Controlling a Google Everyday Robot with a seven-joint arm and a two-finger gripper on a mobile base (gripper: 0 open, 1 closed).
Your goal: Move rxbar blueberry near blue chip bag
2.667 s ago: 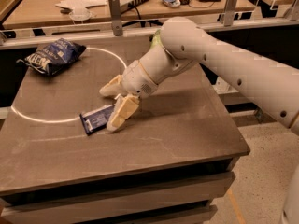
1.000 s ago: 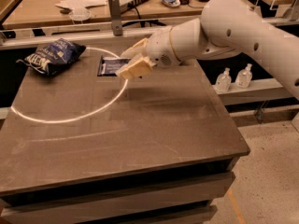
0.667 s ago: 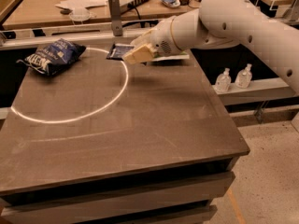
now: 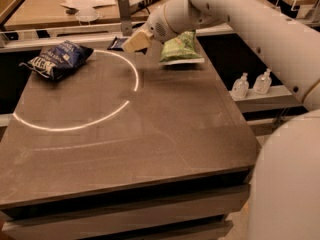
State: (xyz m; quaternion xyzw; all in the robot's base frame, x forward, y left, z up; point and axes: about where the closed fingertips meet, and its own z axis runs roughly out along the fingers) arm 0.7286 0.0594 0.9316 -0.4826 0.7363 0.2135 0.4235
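Note:
The rxbar blueberry (image 4: 119, 43) is a small flat dark blue wrapper held at the far edge of the table, just above the surface. My gripper (image 4: 134, 42) is shut on its right end. The blue chip bag (image 4: 58, 59) is a puffy dark blue bag with white lettering lying at the far left of the table, well to the left of the bar. My white arm (image 4: 235, 14) reaches in from the right.
A green chip bag (image 4: 180, 48) lies at the far right of the dark table (image 4: 150, 134), to the right of my gripper. A bright ring of light curves over the table's left half. Two small bottles (image 4: 252, 84) stand on a shelf to the right. Desks with clutter lie behind.
My gripper lifted the bar from the table's front left and carried it to the far edge, then shifted it slightly left toward the blue chip bag. The green chip bag now shows.

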